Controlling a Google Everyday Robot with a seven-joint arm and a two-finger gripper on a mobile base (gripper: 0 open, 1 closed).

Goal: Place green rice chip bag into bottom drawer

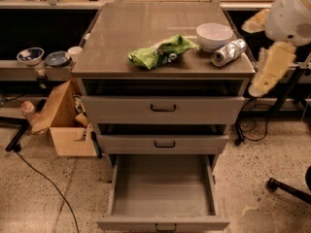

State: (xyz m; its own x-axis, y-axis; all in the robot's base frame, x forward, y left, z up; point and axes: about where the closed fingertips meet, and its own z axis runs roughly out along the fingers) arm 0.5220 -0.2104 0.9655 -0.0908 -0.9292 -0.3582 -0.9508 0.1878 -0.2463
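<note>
On the cabinet top (121,38), near its front edge: crumpled green rice chip bag (160,52), just left of a white bowl (214,35) and a silver can. Below, bottom drawer (163,188) pulled out under two upper drawers. Off the cabinet's right side, in the air: gripper (266,76), well apart from the bag; spread open.
</note>
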